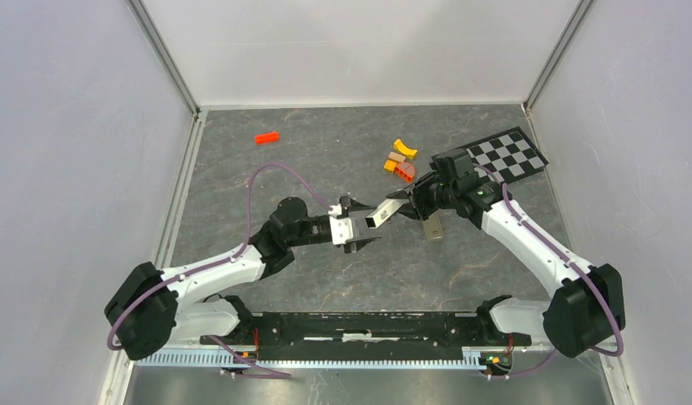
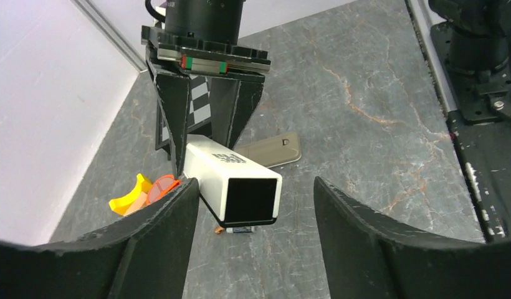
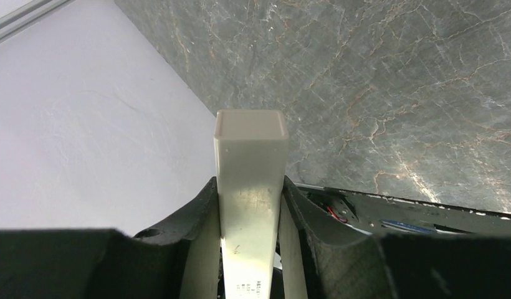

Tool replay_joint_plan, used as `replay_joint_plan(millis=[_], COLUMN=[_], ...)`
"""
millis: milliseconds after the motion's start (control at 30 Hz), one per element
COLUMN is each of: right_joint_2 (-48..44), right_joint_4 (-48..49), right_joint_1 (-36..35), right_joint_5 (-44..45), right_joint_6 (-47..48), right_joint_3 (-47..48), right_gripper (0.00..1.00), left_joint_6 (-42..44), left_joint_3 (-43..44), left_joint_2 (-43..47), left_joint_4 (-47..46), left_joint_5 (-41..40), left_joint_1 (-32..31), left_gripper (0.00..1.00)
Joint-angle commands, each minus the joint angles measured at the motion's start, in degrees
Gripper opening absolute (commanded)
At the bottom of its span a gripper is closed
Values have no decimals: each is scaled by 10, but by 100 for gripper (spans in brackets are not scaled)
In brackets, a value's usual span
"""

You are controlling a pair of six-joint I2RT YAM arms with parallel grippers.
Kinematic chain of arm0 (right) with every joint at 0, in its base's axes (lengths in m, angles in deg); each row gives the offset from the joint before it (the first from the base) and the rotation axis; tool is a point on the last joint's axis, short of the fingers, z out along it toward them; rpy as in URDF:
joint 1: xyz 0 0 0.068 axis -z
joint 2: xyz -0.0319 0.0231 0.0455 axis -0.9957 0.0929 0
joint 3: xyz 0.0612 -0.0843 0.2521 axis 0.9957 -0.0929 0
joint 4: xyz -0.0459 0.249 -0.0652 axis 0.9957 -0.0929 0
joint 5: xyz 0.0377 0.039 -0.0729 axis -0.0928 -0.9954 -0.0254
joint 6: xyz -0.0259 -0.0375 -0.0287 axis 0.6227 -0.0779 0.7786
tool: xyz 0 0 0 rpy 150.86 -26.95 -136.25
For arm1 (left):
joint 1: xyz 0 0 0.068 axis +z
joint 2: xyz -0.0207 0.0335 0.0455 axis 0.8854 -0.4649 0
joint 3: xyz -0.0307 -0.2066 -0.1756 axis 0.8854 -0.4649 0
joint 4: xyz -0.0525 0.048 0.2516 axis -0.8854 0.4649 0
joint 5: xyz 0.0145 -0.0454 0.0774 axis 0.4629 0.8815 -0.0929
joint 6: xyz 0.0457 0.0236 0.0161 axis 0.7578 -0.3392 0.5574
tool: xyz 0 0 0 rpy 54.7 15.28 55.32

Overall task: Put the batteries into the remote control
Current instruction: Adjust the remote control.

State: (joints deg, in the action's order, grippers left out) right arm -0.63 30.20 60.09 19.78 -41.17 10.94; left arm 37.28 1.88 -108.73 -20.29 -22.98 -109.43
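Observation:
My right gripper (image 1: 408, 205) (image 3: 250, 205) is shut on a printed white bar (image 1: 385, 211) (image 3: 251, 162) with a black end (image 2: 253, 200), holding it above the table and pointing at the left arm. My left gripper (image 1: 365, 226) (image 2: 253, 249) is open and empty, its fingers either side of the bar's black end, not touching it. The remote control (image 1: 433, 226) (image 2: 272, 149) lies grey-tan back up on the table under the right gripper, partly hidden by the bar. A small cylinder (image 2: 248, 230), seemingly a battery, lies on the table under the bar's end, mostly hidden. No other batteries show.
Orange and yellow plastic blocks (image 1: 400, 160) (image 2: 141, 194) lie behind the grippers. A red block (image 1: 267, 137) lies at the far left. A checkerboard card (image 1: 505, 153) lies at the far right. White walls enclose the table on three sides.

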Motion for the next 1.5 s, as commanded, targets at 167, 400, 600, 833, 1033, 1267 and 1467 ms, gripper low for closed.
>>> replay_joint_plan(millis=[167, 400, 600, 833, 1033, 1267, 1467], right_joint_2=[9, 15, 10, -83, -256, -261, -216], right_joint_4=[25, 35, 71, 169, 417, 419, 599], right_joint_1=[2, 2, 3, 3, 7, 8, 9], right_joint_5=[-13, -19, 5, 48, 111, 5, -136], right_joint_6=[-11, -8, 69, 264, 337, 462, 298], right_joint_3=[4, 4, 5, -73, -241, -195, -230], right_gripper=[0, 0, 35, 96, 98, 98, 98], left_joint_6=[143, 156, 108, -17, -130, -303, -459], left_joint_3=[26, 27, 36, 47, 69, 57, 43], left_joint_2=[-9, -29, -32, -2, 26, 51, 53], left_joint_4=[29, 29, 17, 31, 65, -54, -247], left_joint_5=[-153, -206, -269, -269, -90, 149, 273], left_joint_1=[-59, -76, -76, -38, 43, 166, 227], left_gripper=[55, 36, 2, 2, 2, 2, 2])
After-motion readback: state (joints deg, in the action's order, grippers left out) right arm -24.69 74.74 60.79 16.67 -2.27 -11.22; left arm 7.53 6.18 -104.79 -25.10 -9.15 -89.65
